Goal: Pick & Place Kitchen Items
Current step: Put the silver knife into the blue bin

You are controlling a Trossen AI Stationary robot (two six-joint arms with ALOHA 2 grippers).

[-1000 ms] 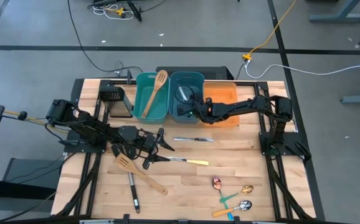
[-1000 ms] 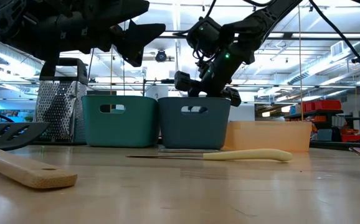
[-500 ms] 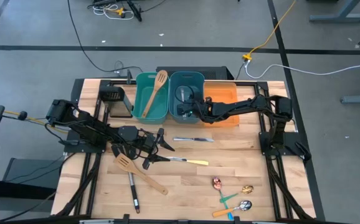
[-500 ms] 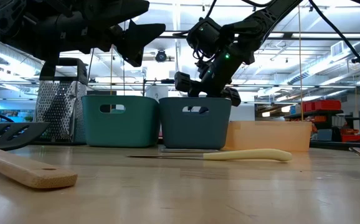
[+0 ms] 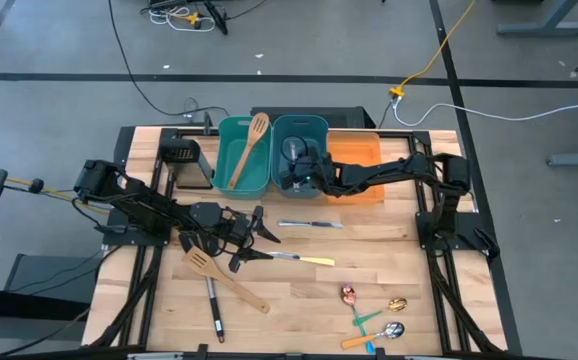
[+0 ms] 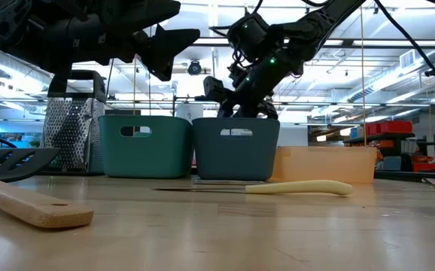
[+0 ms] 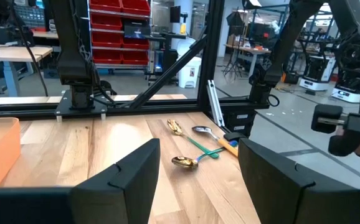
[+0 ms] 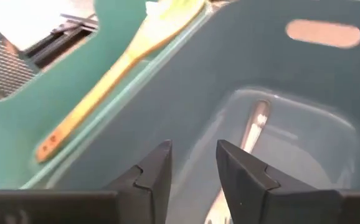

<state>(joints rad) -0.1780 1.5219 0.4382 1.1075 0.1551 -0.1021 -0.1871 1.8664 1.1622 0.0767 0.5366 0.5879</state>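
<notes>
The right tool (image 5: 296,172) hung over the blue bin (image 8: 304,93), fingers apart and empty, a fork (image 8: 252,132) lying inside. Lifting straight up would clear the rim. The left tool (image 5: 252,232), spread wide, hovered by the yellow-handled knife (image 5: 294,259) on the counter (image 5: 389,262)

We are seeing a teal bin (image 5: 239,155), a blue-grey bin (image 5: 297,135) and an orange tray (image 5: 357,160) sitting side by side; the blue-grey bin is lying directly beneath the right end effector. A silver box (image 5: 180,156) grater is standing beyond the left end effector, beside the teal bin.
</notes>
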